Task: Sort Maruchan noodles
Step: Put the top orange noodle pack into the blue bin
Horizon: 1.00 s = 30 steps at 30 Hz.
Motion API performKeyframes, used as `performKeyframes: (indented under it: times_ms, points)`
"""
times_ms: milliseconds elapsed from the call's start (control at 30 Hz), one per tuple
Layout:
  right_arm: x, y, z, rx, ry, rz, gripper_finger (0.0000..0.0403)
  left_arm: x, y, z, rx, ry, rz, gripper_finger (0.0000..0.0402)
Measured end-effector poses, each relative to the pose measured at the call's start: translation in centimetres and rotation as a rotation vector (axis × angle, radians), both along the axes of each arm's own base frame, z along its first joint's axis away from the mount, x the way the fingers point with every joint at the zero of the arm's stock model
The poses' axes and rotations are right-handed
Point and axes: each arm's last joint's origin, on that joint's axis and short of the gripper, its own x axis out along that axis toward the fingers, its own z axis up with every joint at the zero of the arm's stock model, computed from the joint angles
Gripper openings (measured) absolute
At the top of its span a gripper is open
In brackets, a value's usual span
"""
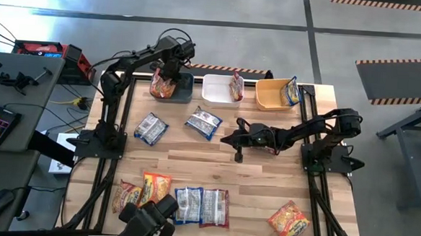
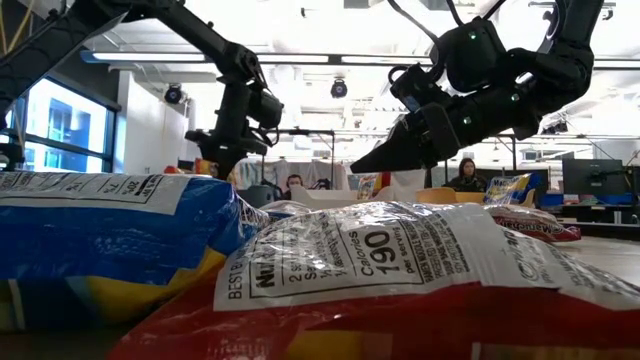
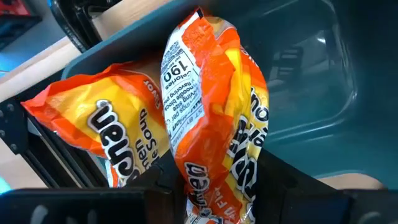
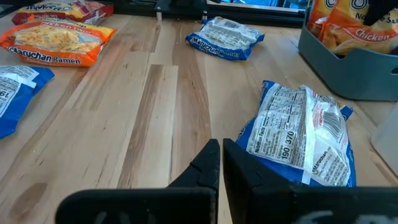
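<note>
My left gripper (image 1: 166,78) stands over the dark-blue bin (image 1: 184,92) at the table's far left, shut on an orange-red noodle packet (image 3: 208,106) that reaches down into the bin. A second orange-red packet (image 3: 93,134) leans in the bin beside it. My right gripper (image 4: 219,163) is shut and holds nothing, hovering over the middle of the table (image 1: 227,139) next to a blue-and-white packet (image 4: 301,137) lying flat. Another such packet (image 1: 151,128) lies left of centre. My left gripper pinches the orange-red packet by its upper end (image 3: 214,190) between its two fingers, coming from above and pointing steeply down. The packet hangs below the fingers into the dark-blue bin, next to the other orange-red packet. Whether its lower end (image 3: 199,22) rests on the bin's floor is hidden.
A white bin (image 1: 220,97) holds a maroon packet (image 1: 236,85); an orange bin (image 1: 269,98) holds a yellow-blue one (image 1: 291,91). Several packets lie along the near edge (image 1: 188,203), one at the near right (image 1: 289,222). Bare wood lies between the two rows.
</note>
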Motion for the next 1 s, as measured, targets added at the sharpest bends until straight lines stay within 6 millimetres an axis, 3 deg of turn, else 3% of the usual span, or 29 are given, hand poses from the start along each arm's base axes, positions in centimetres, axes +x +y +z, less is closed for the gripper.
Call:
performKeyframes:
  times_ms: [133, 333, 533, 700, 1000]
  points:
    - [0.0, 0.0, 0.0, 0.0, 0.001, 0.0, 0.0, -0.1, 0.3, 0.0, 0.015, -0.011, 0.023, 0.0109]
    - [0.0, 0.0, 0.0, 0.0, 0.003, 0.0, 0.0, 0.1, 0.5, -0.3, 0.057, -0.023, 0.022, 0.0145]
    - [0.0, 0.0, -0.1, 0.001, 0.013, 0.0, 0.0, 0.2, 0.2, -1.7, 0.063, -0.01, 0.013, 0.0139]
    - [-0.1, 0.0, -0.2, 0.001, 0.019, 0.0, 0.0, 0.5, -0.2, -1.7, 0.09, 0.041, -0.013, 0.0139]
    - [-0.1, 0.0, -0.2, 0.001, 0.019, 0.0, 0.0, 0.6, -0.5, -1.7, 0.086, 0.071, -0.078, 0.0181]
